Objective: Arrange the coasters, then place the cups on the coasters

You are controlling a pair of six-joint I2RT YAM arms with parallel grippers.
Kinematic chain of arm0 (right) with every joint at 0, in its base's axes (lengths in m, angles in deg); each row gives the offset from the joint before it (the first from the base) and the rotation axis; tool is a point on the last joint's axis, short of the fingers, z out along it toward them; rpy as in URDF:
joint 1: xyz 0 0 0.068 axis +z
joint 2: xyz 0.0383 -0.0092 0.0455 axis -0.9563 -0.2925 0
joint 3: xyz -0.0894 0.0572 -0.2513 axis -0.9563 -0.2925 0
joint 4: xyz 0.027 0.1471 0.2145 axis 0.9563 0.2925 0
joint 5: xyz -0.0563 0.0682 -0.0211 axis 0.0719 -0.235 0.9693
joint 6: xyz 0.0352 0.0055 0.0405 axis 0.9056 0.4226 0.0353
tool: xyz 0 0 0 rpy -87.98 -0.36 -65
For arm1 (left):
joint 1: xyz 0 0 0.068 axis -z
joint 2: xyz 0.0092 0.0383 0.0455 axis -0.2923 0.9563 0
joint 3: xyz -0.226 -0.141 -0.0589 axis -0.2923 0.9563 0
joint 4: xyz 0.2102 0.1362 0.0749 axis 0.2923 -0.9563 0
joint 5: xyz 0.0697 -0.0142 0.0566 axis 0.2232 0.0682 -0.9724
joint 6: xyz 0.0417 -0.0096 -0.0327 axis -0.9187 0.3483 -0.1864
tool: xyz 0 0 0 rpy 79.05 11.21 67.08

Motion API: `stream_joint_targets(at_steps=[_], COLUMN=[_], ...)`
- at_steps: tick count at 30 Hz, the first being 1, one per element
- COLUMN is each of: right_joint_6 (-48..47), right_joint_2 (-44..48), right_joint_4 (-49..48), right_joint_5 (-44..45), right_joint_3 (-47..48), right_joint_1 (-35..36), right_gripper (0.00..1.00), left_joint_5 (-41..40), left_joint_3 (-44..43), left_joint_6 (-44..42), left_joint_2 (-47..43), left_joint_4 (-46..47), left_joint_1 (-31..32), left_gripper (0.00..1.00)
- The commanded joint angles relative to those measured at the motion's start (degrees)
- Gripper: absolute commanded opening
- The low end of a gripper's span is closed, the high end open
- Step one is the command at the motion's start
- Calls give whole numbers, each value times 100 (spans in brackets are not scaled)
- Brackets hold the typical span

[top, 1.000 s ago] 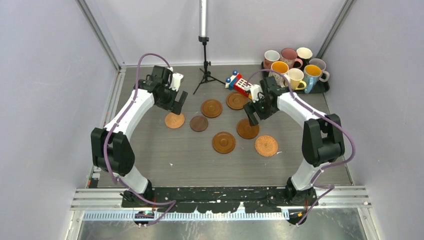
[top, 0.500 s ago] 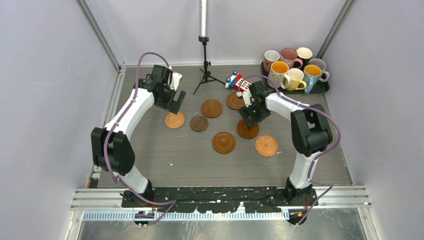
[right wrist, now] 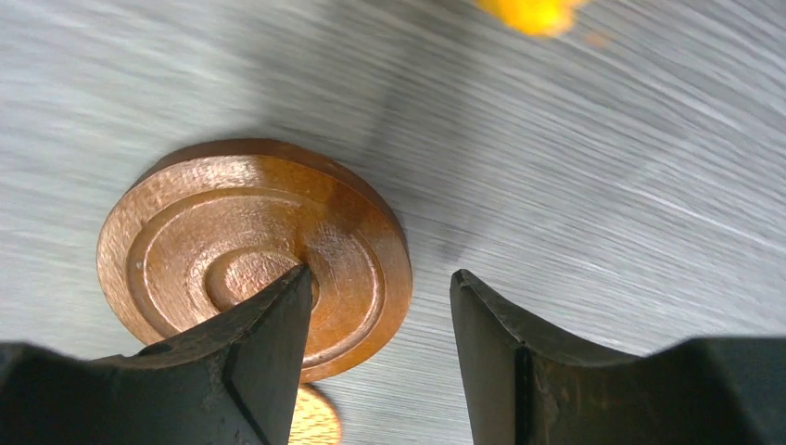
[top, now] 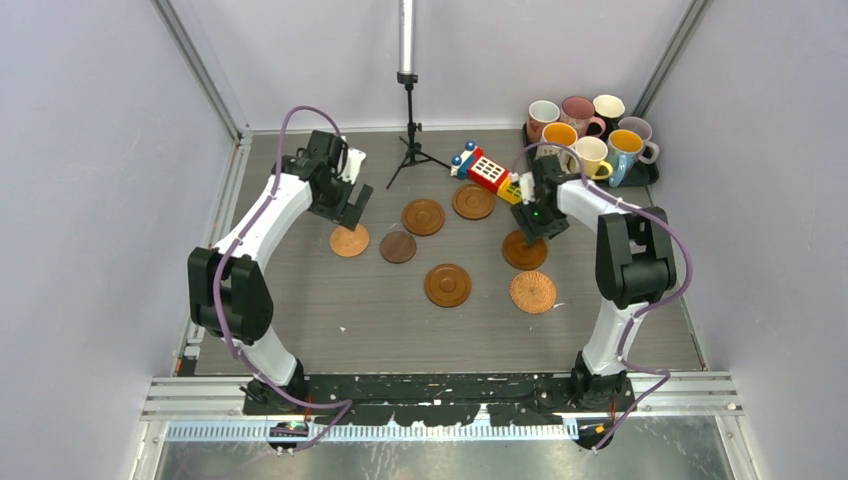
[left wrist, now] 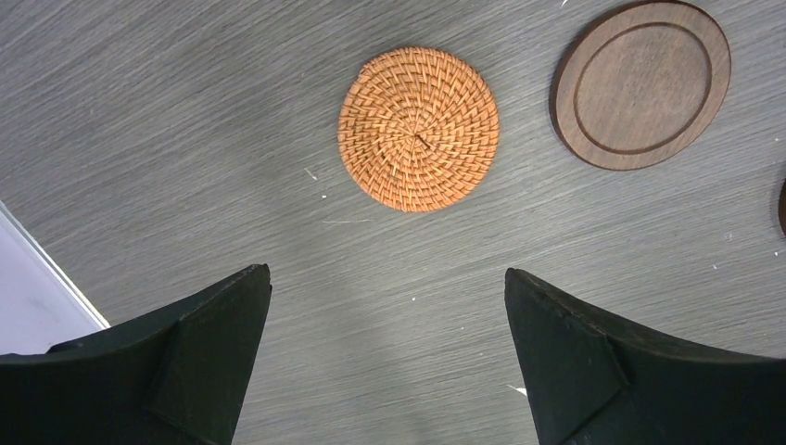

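Observation:
Several coasters lie across the middle of the table: a woven orange one [top: 349, 240] [left wrist: 419, 130], a dark one [top: 398, 246] [left wrist: 641, 85], ringed brown ones [top: 424, 216] [top: 473, 201] [top: 447, 285], and a second woven one [top: 532, 291]. My right gripper [top: 532, 232] [right wrist: 380, 275] is low over another brown coaster [top: 524, 252] [right wrist: 255, 255]. Its jaws are part open, one finger over the disc's centre, the other off the rim above bare table. My left gripper [top: 348, 212] [left wrist: 387, 273] hangs wide open and empty just behind the woven coaster. The cups [top: 590, 135] stand clustered at the back right.
The cups sit on a black tray [top: 648, 176] in the back right corner. A red-yellow toy block [top: 485, 170] lies just behind the right gripper. A black tripod [top: 410, 140] stands at the back centre. Walls close in both sides.
The right gripper swung right and dropped lower with its jaws narrowing. The brown coaster under it slid right. The left arm barely moved.

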Motion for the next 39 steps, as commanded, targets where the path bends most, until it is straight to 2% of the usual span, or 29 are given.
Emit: stream_joint_targets(at_steps=[1,12,16,30,35,39], right_joint_6=[-135,-545,-638,-988,-858,-647], right_joint_2=[31,-561,-858,-1135,-918,-500], right_joint_4=[112,252,297,445,550,505], right_joint_5=[340,431,464,594,112,-681], right_joint_3=[188,1095,1484,2038,2286,2451], right_joint_1=[-614,-1988,-2273,-2641,-2646,-2600], right_gripper=[60,59,59,59,59,61], left_joint_5=[-29,1,-15,-21,154,296], left_joint_3=[-247,-292,-307,-327,-380,-368], left_joint_6=[-23,-19,-13,1,-11,-39], left_joint_2=[4,116,134,192,179,87], left_joint_4=[-29,-137,-159,-222,-257,-255], left_joint_1=[24,24,24,24,24,25], left_gripper=[100,100,100,100,100,100])
